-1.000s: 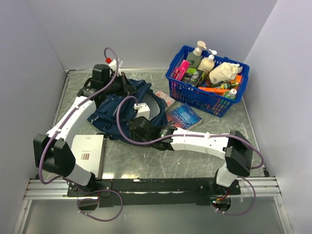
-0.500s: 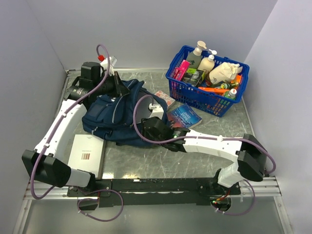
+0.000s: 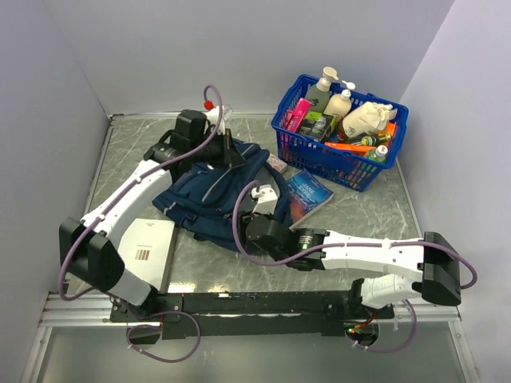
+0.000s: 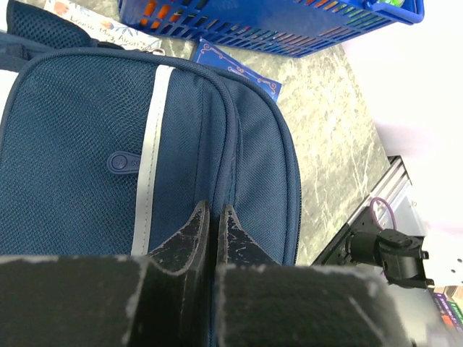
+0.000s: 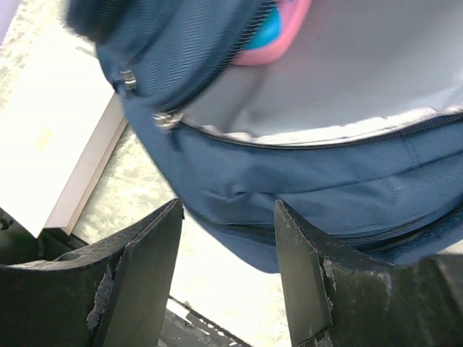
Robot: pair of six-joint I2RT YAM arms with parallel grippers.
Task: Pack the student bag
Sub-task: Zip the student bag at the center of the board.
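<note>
Bag: the navy blue fabric backpack [image 3: 209, 199] lies left of centre on the grey marbled counter [image 3: 359, 211]. Its main zip is open, and a grey lining and a pink-and-blue item [image 5: 278, 29] show inside.
Left fingers [image 4: 189, 233]: clenched tight at the backpack's far top edge, on the seam beside the pale grey stripe, seemingly pinching a fold of fabric there.
Right fingers [image 5: 145, 267]: spread apart with nothing between them, just outside the backpack's open mouth on its near side.
Step in hand: probably holding the mouth open so the next item can go in.
Doing it well: hold the pinch firm and raised so the opening gapes. Bring the free fingers clear of the zip teeth before reaching for anything.
Beside the backpack: a flat white box [image 3: 144, 243] lies just beside its near-left corner. A blue paperback book [image 3: 307, 191] lies just beside its right edge.
Beyond the backpack: a blue plastic basket [image 3: 319, 159] full of bottles and packets stands to its far right.
Risk: if the fabric slips, the mouth sags shut and the next item snags on the zip.
</note>
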